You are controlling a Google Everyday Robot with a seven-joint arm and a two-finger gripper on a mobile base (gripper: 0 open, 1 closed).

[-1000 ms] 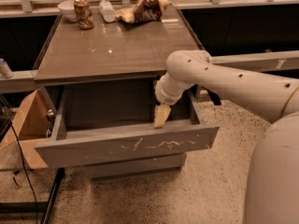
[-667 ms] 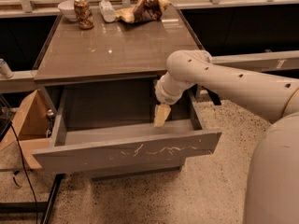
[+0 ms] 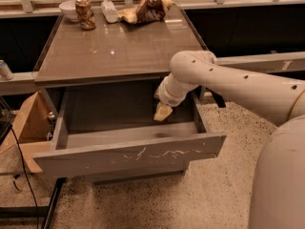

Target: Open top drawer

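The top drawer stands well out from under the desk, scratched front forward; a wide, stiff box, probably light on its slides; handleless, so the front's upper edge looks the place to hook; the gripper hangs inside the drawer near its right wall, open or closed I cannot tell; the arm reaches in from the drawer's right, wrist bent down.

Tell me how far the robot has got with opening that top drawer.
Mostly done, it seems: the top drawer stands pulled well out from under the tabletop, its inside showing. In hand: the gripper hangs inside the drawer, toward its right wall, behind the scratched front. Left: probably only lifting the arm out.
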